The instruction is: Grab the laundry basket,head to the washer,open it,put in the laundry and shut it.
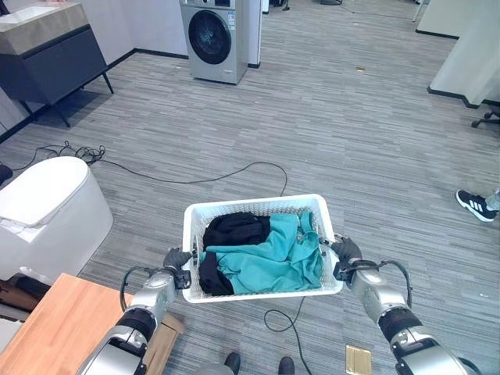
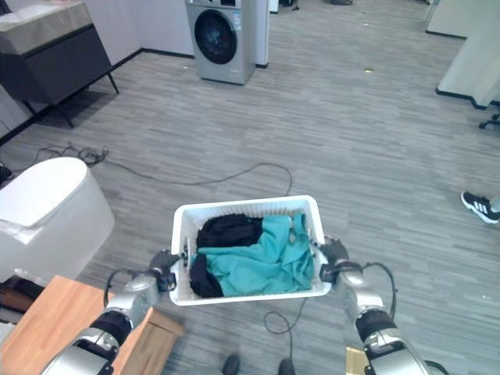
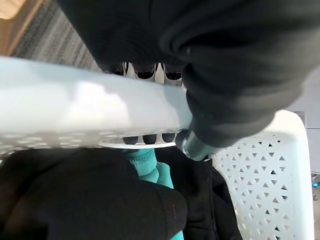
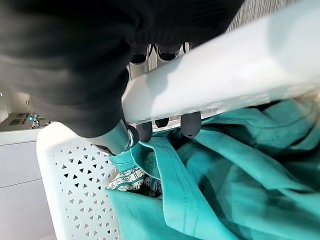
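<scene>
White laundry basket, two garments inside, gripped at opposite handles by left hand and right hand.

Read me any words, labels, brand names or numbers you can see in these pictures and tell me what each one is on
None can be read.
Washer: any panel markings are too small to read.
Teal garment in the basket: a patterned patch by the collar, no readable letters.
Shoe: white stripes, no words.
Left hand and right hand on the basket rim: no markings.
</scene>
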Robot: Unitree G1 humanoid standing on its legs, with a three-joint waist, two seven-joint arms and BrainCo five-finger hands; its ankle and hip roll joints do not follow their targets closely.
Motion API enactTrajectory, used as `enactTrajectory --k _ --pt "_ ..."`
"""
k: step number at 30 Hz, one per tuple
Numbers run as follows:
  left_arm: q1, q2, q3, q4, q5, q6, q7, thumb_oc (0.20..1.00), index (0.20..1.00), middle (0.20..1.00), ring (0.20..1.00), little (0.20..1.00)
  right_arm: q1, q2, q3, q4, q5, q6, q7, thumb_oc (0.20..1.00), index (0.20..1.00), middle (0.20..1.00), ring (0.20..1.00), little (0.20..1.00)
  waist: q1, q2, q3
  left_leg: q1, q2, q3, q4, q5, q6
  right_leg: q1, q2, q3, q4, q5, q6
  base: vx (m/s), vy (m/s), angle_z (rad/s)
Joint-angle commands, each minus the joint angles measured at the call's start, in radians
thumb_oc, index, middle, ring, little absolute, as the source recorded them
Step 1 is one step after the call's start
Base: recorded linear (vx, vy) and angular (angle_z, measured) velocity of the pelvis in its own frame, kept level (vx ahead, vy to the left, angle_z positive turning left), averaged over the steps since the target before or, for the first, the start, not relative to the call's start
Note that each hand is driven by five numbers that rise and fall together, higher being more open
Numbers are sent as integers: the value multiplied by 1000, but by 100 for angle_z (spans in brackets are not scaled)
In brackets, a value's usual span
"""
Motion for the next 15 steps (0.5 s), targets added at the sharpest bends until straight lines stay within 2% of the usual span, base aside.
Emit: enactTrajectory --k 1,9,15 --pt "-196 -44 27 33 -104 -90 -21 200 200 200 200 200 -83 21 -45 -55 115 -89 53 200 200 200 200 200 36 12 -78 -45 -26 13 60 -101 22 79 -13 -13 30 -150 84 0 0 0" --pt "-212 -33 21 49 -100 -95 -22 200 200 200 200 200 -124 29 -12 -43 113 -91 60 200 200 200 200 200 29 18 -82 -34 -27 13 47 -100 24 75 -17 -2 28 -145 84 3 14 0" --pt "-281 -6 8 80 -100 -103 -24 200 200 200 200 200 -184 39 49 -6 110 -80 64 200 200 200 200 200 -2 15 -62 -48 -27 40 49 -99 30 40 -25 39 47 -132 96 -24 57 -8"
